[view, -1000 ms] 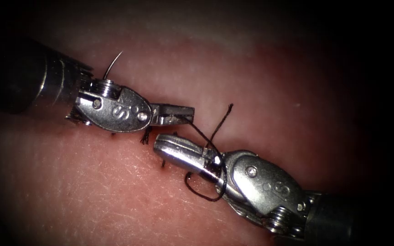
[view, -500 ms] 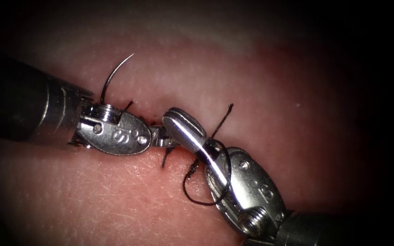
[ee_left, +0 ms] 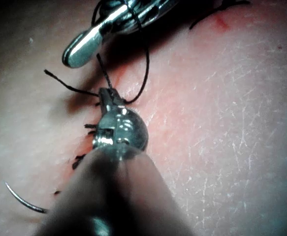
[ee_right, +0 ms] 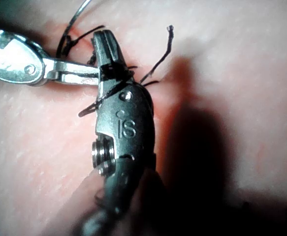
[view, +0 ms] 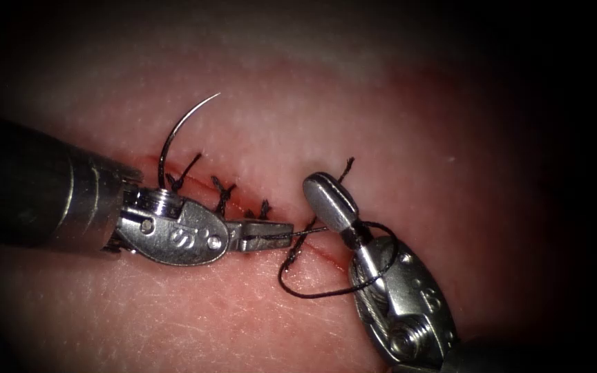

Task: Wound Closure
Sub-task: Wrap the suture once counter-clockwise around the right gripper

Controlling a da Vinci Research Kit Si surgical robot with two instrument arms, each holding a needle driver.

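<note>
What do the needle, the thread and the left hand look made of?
Needle: thin polished metal, probably steel; it glints along its curve and lies free on the tissue. Thread: matte black, seemingly braided, with frayed cut ends. Left hand: bright machined metal with specular highlights, shut on the thread.
</note>
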